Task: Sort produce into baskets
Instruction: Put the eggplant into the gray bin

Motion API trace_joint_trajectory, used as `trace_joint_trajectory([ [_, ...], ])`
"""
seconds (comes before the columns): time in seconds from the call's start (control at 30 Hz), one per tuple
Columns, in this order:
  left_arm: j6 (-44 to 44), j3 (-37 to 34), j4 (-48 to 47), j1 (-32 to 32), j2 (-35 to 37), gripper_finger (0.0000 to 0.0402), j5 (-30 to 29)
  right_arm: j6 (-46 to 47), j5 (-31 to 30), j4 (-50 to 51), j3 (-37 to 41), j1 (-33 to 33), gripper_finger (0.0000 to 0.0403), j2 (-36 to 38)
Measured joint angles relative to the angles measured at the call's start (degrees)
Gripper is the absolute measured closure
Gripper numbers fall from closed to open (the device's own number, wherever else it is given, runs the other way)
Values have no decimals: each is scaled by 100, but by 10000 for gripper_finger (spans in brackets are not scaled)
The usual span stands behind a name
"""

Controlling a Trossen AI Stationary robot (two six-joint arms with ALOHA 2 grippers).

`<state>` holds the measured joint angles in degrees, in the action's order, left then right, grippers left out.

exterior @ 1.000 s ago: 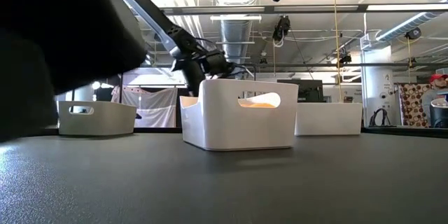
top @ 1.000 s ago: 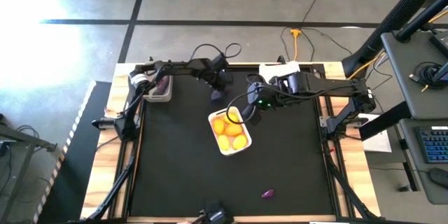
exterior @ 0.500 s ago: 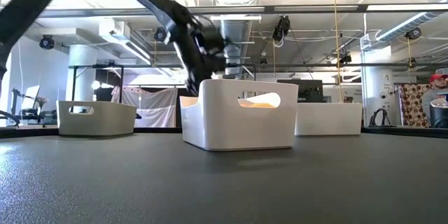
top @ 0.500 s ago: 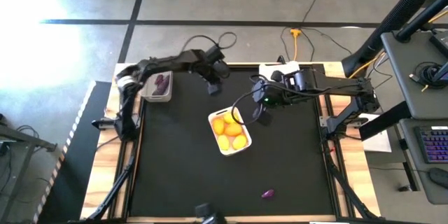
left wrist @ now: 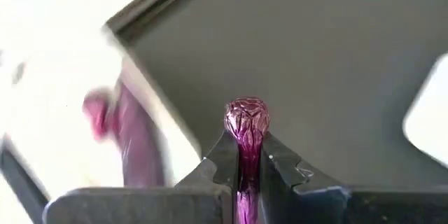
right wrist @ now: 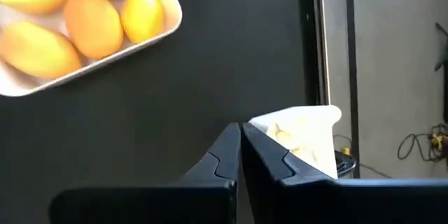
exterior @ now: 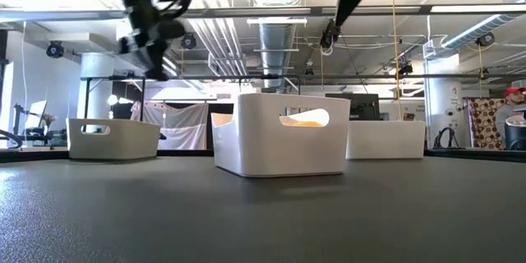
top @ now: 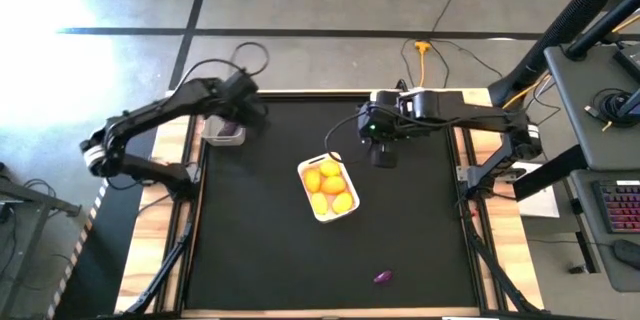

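Three baskets on the table: centre basket (top: 329, 190) with five yellow-orange fruits (top: 326, 186). Left gripper (left wrist: 247, 155) clamped on one purple vegetable (left wrist: 246, 122) — above the grey basket (top: 224, 132). Right gripper (right wrist: 241, 137) closed, empty — near the white basket (right wrist: 302, 137).

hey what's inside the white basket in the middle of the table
The white rounded plastic basket mid-table holds yellow and orange round fruits, about five showing from above. From table height only an orange glow shows through its handle slot. Anything lying beneath the fruits is covered.
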<state>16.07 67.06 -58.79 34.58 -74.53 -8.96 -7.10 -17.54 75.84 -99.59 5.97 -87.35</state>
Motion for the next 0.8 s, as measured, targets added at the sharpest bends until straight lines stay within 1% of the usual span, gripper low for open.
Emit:
trace_joint_trajectory([
  [0.07, 736, -305, -68, 207, 206, 390, -67, -86, 131, -330, 294, 43, 393, 25],
  [0.1, 1055, -428, -60, 324, 256, 390, -84, -140, 312, -564, 477, 49, 393, 36],
  [0.17, 1546, -629, -54, 545, 247, 390, -244, -144, 903, -1059, 858, 45, 393, 47],
  [0.23, 1817, -752, -78, 739, 111, 390, -486, -17, 1558, -1325, 1209, -26, 393, 48],
  [0.3, 1975, -832, -83, 966, -59, 387, -583, 210, 1883, -1200, 1496, -214, 393, 77],
  [0.4, 2056, -882, -41, 1333, -424, 372, -618, 925, 1912, -728, 1817, -606, 393, 258],
  [0.5, 1767, -882, 101, 1703, -794, 345, -860, 2126, 1904, -596, 2143, -1100, 393, 558],
  [0.6, 1253, -877, 458, 2056, -1150, 320, -912, 3729, 1887, -806, 2466, -1739, 393, 880],
  [0.63, 1255, -839, 519, 2122, -1255, 313, -938, 4316, 1878, -932, 2554, -1980, 393, 970],
  [0.7, 1195, -757, 706, 2129, -1430, 301, -1085, 5581, 1685, -1242, 2696, -2518, 393, 1100],
  [0.8, 772, -699, 1005, 2106, -1671, 287, -1083, 7138, 1195, -1823, 2787, -3327, 393, 1121],
])
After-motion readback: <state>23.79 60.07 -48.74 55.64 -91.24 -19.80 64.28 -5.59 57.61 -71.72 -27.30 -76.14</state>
